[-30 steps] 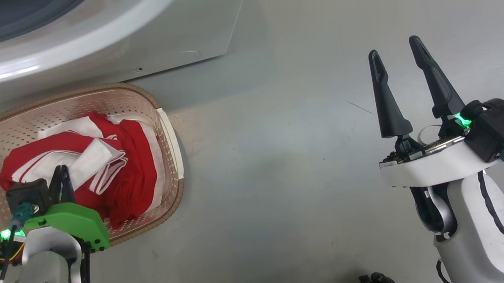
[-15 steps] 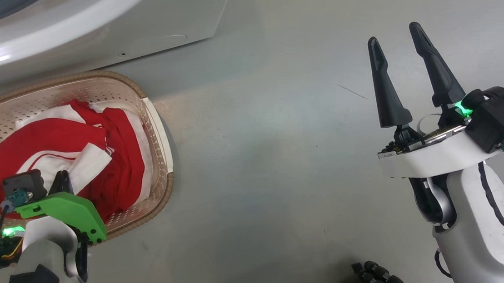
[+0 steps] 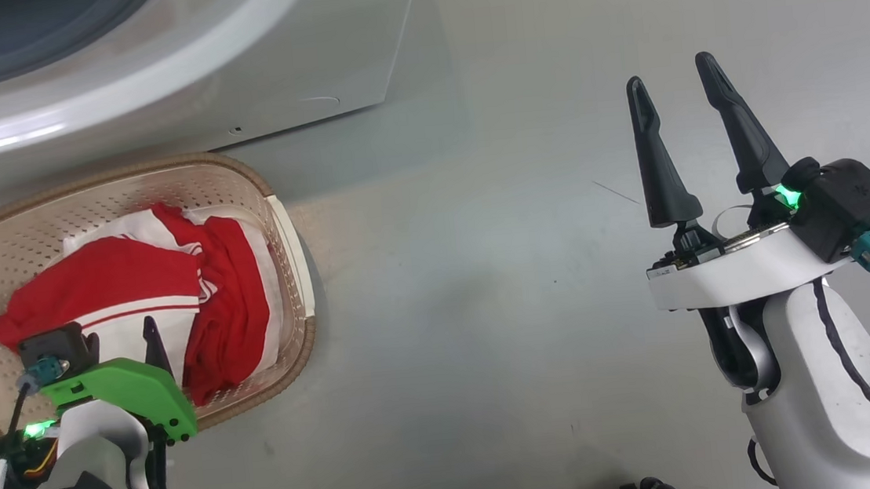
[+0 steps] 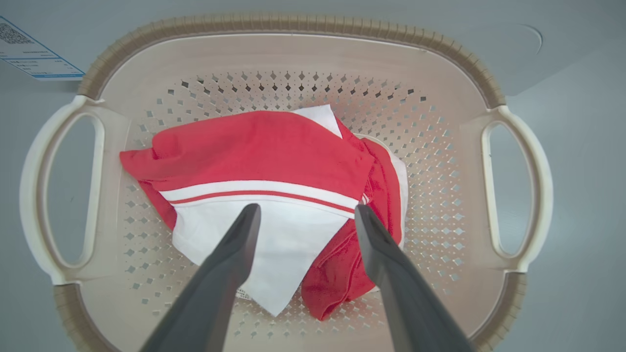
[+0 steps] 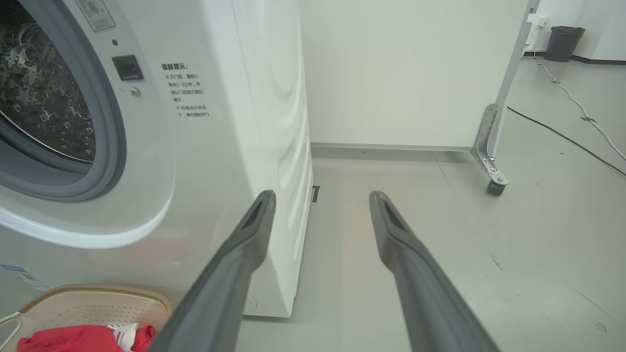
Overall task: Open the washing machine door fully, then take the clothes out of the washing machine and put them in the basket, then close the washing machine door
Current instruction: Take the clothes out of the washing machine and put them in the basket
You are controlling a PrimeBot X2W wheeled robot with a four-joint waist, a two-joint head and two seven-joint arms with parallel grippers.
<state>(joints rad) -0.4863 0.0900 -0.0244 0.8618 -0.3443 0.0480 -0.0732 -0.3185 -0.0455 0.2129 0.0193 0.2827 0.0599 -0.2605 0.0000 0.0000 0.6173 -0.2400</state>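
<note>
The bright red soft clothes [image 4: 254, 146] w/ white panels and thin stripes lie inside the cream perforated plastic basket [image 4: 293, 22], which stands on the grey floor [image 3: 485, 272] just in front of the big white washing machine [image 5: 220, 146]. The left gripper [image 4: 307, 209] hangs above them, jaws wide, nothing btw. the fingers. The right gripper [image 3: 668, 72] is over bare floor, jaws also wide and empty.

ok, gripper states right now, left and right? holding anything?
Left gripper: open, holding nothing, fingers apart over the clothes in the basket.
Right gripper: open, holding nothing, over the floor.
</note>
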